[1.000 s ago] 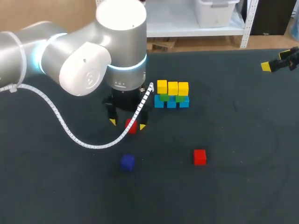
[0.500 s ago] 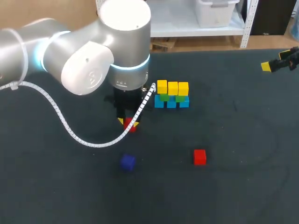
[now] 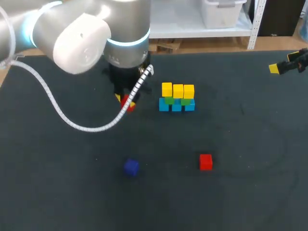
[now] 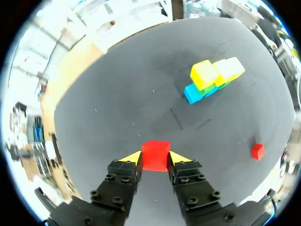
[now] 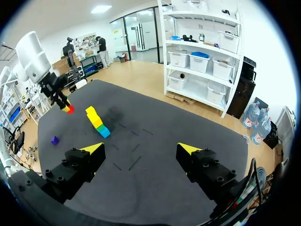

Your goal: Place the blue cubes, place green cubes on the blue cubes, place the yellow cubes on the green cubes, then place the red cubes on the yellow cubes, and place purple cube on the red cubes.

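Cube count: 3 blue, 3 yellow, 2 red, 1 purple. The green row is mostly hidden, so I can't give a firm count there. The stack sits mid-table on the dark mat (image 3: 240,192). The blue cubes (image 3: 176,106) form a row of three at the bottom, the green cubes (image 3: 168,100) sit on them, and the yellow cubes (image 3: 177,90) form a row of three on top. Nothing is on the yellow layer. The left gripper (image 4: 155,157) is closed down to cube width, with both yellow tips pressed on opposite faces of one red cube (image 4: 155,151). From the head view it holds that cube beside the stack, on its left, apart from it and apparently clear of the mat. The second red cube (image 3: 205,162) lies alone on the mat, nearer the camera than the stack and well apart from it. The purple cube (image 3: 131,166) is also loose on the mat, left of that red cube and not touching anything. The right gripper (image 5: 141,149) is at the far right edge of the table, fingers spread wide with nothing between them.
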### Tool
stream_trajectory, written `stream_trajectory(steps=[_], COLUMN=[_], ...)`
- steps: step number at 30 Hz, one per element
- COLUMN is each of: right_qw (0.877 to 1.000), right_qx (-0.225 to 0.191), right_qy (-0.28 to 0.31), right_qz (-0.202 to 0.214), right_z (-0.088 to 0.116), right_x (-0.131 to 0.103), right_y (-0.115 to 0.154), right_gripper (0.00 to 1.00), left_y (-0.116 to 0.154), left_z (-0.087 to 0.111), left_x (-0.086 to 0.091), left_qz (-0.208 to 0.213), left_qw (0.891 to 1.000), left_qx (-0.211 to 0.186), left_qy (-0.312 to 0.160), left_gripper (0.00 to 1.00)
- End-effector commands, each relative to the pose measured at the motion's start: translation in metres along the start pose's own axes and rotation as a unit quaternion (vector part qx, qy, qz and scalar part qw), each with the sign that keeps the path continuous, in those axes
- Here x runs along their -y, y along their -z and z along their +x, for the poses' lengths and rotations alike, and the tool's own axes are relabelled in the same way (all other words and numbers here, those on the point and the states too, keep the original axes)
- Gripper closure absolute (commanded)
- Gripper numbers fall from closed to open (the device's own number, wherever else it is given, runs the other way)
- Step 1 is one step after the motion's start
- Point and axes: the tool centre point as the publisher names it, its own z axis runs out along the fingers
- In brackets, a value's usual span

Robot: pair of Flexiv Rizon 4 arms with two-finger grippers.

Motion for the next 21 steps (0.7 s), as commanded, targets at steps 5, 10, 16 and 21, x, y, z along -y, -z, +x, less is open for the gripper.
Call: stream_trajectory(steps=[5,10,16,21], right_qw=[1.0,1.0,1.0,1.0], right_qx=[0.001,0.001,0.001,0.001], right_qy=[0.0,0.0,0.0,0.0], right_qz=[-0.002,-0.002,-0.002,-0.002], right_z=[0.0,0.0,0.0,0.0], right_x=[0.001,0.001,0.001,0.001], right_y=[-0.001,-0.001,-0.001,-0.001], right_gripper=[0.0,0.0,0.0,0.0], left_y=[0.048,0.062,0.069,0.06], left_z=[-0.044,-0.07,-0.089,-0.096], left_x=[-0.02,-0.012,0.019,0.039], left_qz=[-0.036,-0.04,0.01,0.029], left_qw=[0.986,0.963,0.931,0.918], left_qx=[0.05,0.061,0.071,0.06], left_qy=[-0.153,-0.259,-0.357,-0.391], left_gripper=[1.0,1.0,1.0,1.0])
